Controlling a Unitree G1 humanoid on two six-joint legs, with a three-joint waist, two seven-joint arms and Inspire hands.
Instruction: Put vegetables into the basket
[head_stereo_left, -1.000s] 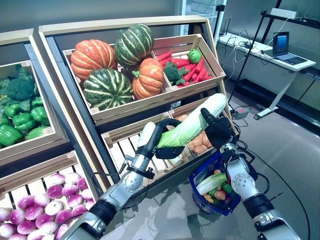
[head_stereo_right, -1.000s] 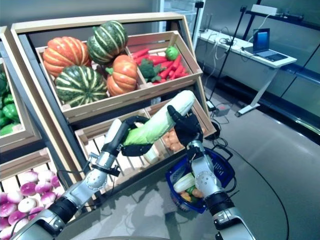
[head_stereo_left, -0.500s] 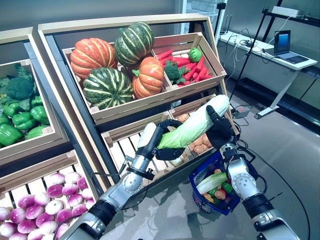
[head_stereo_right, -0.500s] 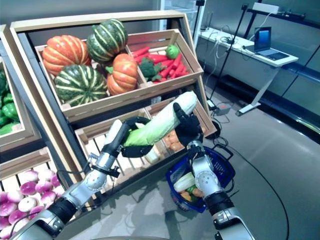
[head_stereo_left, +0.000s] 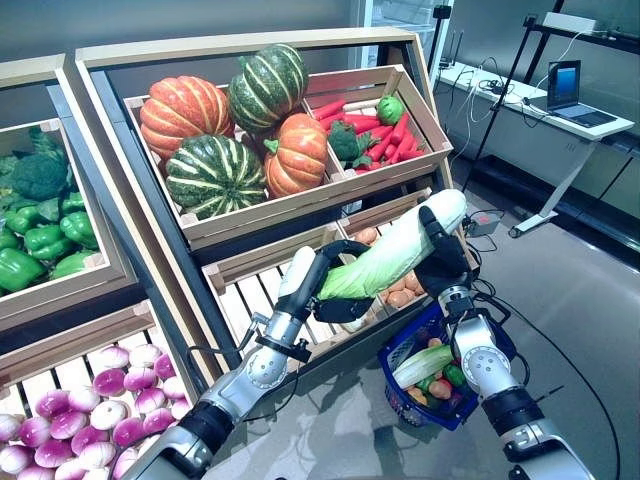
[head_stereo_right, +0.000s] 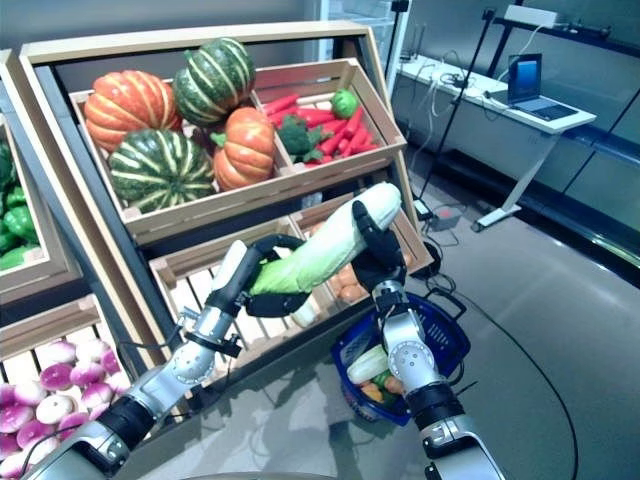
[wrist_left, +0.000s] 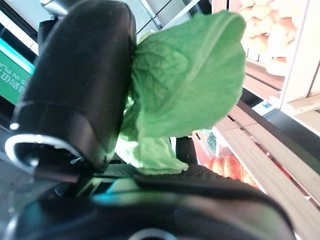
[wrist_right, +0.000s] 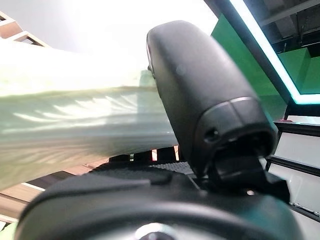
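A long cabbage (head_stereo_left: 395, 255), white at one end and leafy green at the other, is held in the air in front of the stand's lower crates. My left hand (head_stereo_left: 340, 306) is curled round its green end; the leaves (wrist_left: 190, 85) show against its thumb (wrist_left: 75, 85). My right hand (head_stereo_left: 440, 262) grips the white end (wrist_right: 75, 130), thumb (wrist_right: 200, 100) over it. The blue basket (head_stereo_left: 396, 356) stands on the floor below my right hand. In it lie a pale green-white long vegetable (head_stereo_left: 422, 366) and small orange, red and green ones.
The wooden vegetable stand (head_stereo_left: 250, 225) with slanted crates rises right behind the hands. A white desk (head_stereo_left: 560, 120) with a laptop stands at the far right. Grey floor (head_stereo_left: 580, 300) lies open to the right of the basket.
Both hands have barely moved the cabbage, its white end now only slightly further right. The basket has not moved.
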